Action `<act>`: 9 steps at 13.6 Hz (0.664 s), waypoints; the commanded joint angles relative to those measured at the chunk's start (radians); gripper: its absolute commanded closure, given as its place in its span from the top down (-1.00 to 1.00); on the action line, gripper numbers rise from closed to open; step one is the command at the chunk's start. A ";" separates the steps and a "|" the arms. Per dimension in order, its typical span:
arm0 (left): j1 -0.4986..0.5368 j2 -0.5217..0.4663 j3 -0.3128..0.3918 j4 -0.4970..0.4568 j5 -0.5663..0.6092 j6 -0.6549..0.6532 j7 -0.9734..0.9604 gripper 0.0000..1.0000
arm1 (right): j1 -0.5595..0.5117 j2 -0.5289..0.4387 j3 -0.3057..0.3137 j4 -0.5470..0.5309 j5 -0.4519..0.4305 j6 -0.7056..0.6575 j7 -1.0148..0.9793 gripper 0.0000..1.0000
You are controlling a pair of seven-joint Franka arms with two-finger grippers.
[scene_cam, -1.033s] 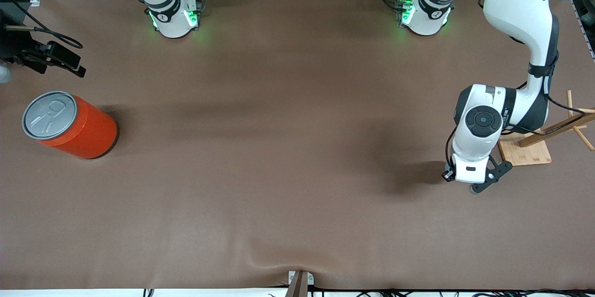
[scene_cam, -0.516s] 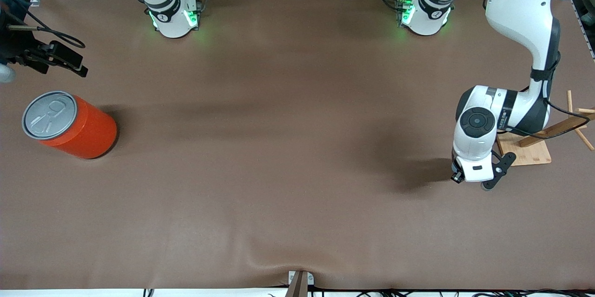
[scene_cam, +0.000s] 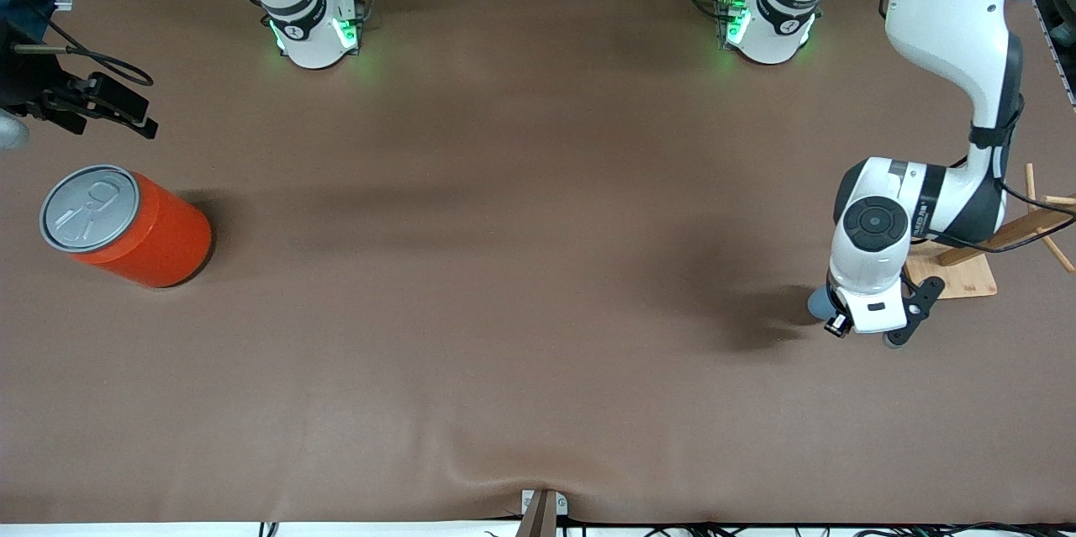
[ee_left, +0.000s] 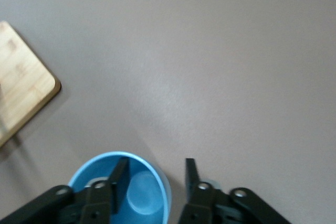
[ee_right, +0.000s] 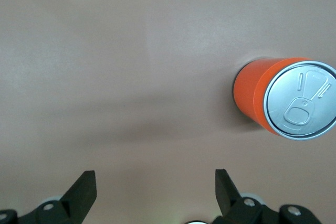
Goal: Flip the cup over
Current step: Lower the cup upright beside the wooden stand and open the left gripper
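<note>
Left gripper (ee_left: 155,174): fingers straddling cup (ee_left: 142,195) rim, one inside, one outside, gap remaining; cup upright beside wooden stand (scene_cam: 954,276), left arm's end. Right gripper (ee_right: 155,190): spread, waiting above can (ee_right: 286,98), right arm's end.

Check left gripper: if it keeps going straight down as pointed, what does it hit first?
Likely the cup: the left gripper straddles its rim, one jaw inside the mouth, one outside. Then the table. Depth is unclear.

No readable text, brand, number or sign shows anywhere. The orange can (scene_cam: 126,228) carries only an embossed pull-tab outline on its grey lid (ee_right: 301,100), and a marking on the left arm (scene_cam: 921,207) is too small to read.
</note>
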 commanded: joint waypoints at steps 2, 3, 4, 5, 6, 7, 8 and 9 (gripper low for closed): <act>0.017 -0.113 -0.016 -0.013 -0.002 -0.088 0.126 1.00 | 0.010 0.011 -0.016 0.023 0.000 -0.009 -0.013 1.00; 0.017 -0.135 -0.016 -0.011 -0.045 -0.110 0.188 1.00 | 0.009 0.011 -0.016 0.021 0.001 -0.009 -0.013 1.00; 0.017 -0.159 -0.016 -0.011 -0.098 -0.128 0.270 1.00 | 0.007 0.011 -0.016 0.021 0.003 -0.009 -0.013 1.00; 0.017 -0.185 -0.015 -0.011 -0.145 -0.160 0.362 1.00 | 0.007 0.011 -0.016 0.021 0.003 -0.009 -0.013 1.00; 0.021 -0.208 -0.015 -0.011 -0.177 -0.190 0.442 1.00 | 0.007 0.011 -0.016 0.021 0.003 -0.009 -0.013 1.00; 0.032 -0.233 -0.015 -0.010 -0.209 -0.216 0.523 1.00 | 0.007 0.011 -0.016 0.021 0.004 -0.009 -0.013 1.00; 0.037 -0.255 -0.015 -0.010 -0.238 -0.239 0.602 1.00 | 0.009 0.011 -0.016 0.021 0.004 -0.009 -0.011 1.00; 0.038 -0.279 -0.015 -0.010 -0.264 -0.271 0.681 1.00 | 0.009 0.011 -0.016 0.021 0.004 -0.012 -0.013 1.00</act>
